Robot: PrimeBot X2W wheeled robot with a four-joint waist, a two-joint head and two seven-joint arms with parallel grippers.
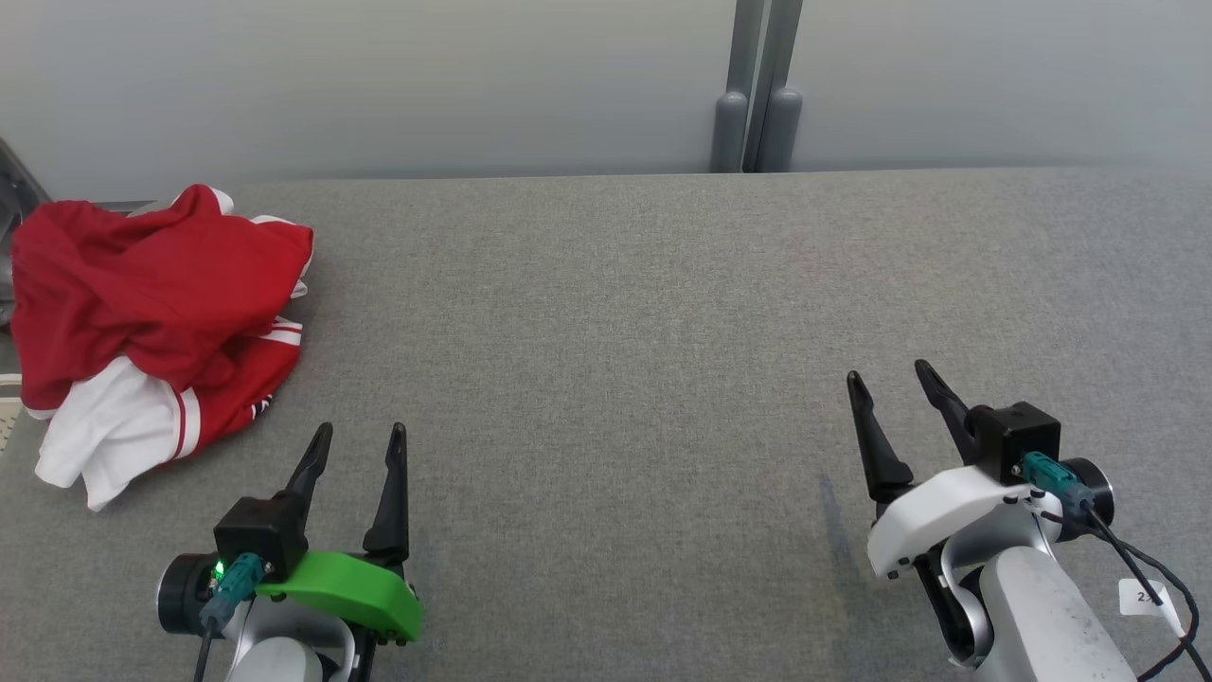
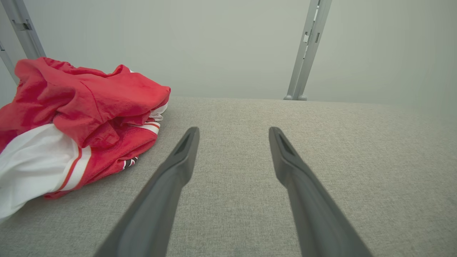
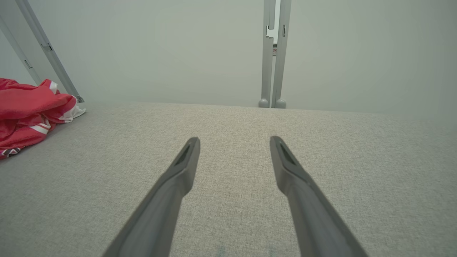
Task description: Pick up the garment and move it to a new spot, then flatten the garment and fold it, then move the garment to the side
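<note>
1. Garment (image 1: 151, 322): a crumpled heap of red and white cloth with striped trim. It lies at the left end of the grey fabric worktop (image 1: 615, 313), close to the far edge.
2. Its folds bury much of it, so its kind and outline cannot be told. Its left side reaches the worktop's left edge, and the left wrist view cuts it off there.
3. A dark grey object (image 1: 14, 185) pokes out behind the garment's far left corner, too hidden to identify.
4. From close by, the left wrist view shows a small dark and white mark (image 2: 130, 162) on the red hem nearest the jaws. It is too small to read.
5. The right wrist view shows the garment (image 3: 28, 114) from far off, cut by the picture's left edge.
6. The left gripper (image 1: 362, 431), with a green shell, sits near the garment's near right side, apart from it. Its jaws are spread wide over bare worktop.
7. The right gripper (image 1: 889, 371), with a white shell, is well apart to the garment's right. Its jaws are also spread wide over bare worktop.
8. To the garment's right, flat grey worktop runs on past the right gripper.
9. A pale wall (image 1: 379, 76) rises behind the far edge. A twin grey post (image 1: 757, 114) stands against it, well to the garment's right.
</note>
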